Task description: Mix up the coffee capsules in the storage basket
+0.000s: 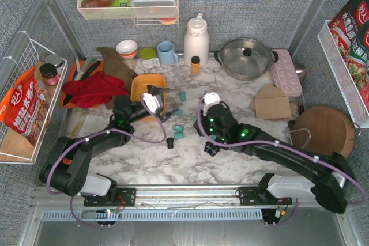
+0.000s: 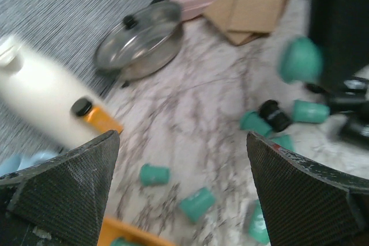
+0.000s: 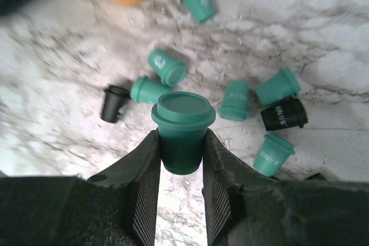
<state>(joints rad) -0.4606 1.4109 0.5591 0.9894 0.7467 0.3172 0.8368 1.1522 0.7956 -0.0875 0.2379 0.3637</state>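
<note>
At the left of the marble table (image 1: 144, 165), the orange basket (image 1: 140, 87) sits with the left claw (image 1: 152, 101) at its right edge, fingers wide apart and empty. Loose capsules (image 1: 178, 131) lie on the table between the two claws, outside the basket. The right claw (image 3: 183, 142) is clamped on a teal capsule (image 3: 183, 120), just under its rim.

Risks noted: the tapered body may slip from the grip, and the carry towards the basket may strike the left claw.

Red snack bag (image 1: 26, 110), 9 o'clock in the top view: large white Chinese characters, too small to read. Red packets (image 1: 353, 24), 2 o'clock: white Chinese print, also unreadable. Right wrist view: white lettering on black capsule (image 3: 282, 113) and teal capsule (image 3: 272, 155), 3 to 4 o'clock, illegible.
</note>
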